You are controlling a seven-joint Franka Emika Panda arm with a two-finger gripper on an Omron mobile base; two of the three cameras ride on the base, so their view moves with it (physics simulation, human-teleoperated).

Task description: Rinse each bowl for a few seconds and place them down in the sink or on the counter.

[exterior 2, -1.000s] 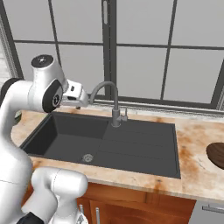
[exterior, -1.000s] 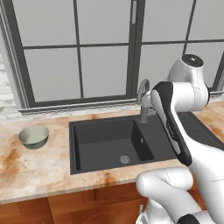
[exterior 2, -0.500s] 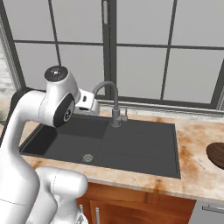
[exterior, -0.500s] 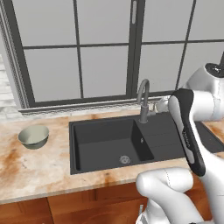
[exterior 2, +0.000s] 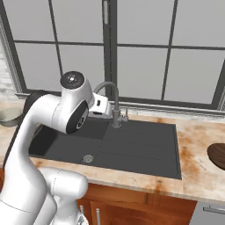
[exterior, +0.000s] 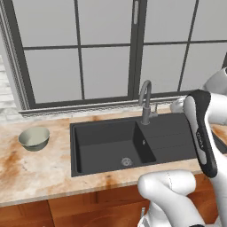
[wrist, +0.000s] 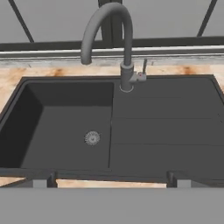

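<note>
The pale grey-green bowl [exterior: 34, 138] stands upright on the marbled counter [exterior: 40, 170] left of the sink, and its rim [exterior 2: 8, 116] peeks out behind my arm. At the far right the dark brown bowl [exterior 2: 218, 155] rests on the counter [exterior 2: 195, 145]. The black sink [wrist: 65, 122] holds nothing, its steel drain [wrist: 92, 138] bare, and no water runs from the grey tap [wrist: 124, 48]. My gripper [wrist: 109, 180] hovers above the sink's front edge, open, fingertips [wrist: 43, 179] wide apart and holding nothing. Its hand [exterior 2: 100, 106] sits just left of the tap.
A large dark-framed window [exterior: 106, 48] and its sill run behind the counter. The sink's shallower side section [wrist: 166, 127] lies right of the basin. My white arm [exterior: 201, 133] crosses the right side of the left base view.
My arm has swung so the hand moved rightward, closer to the tap. Both bowls and the base stayed where they were.
</note>
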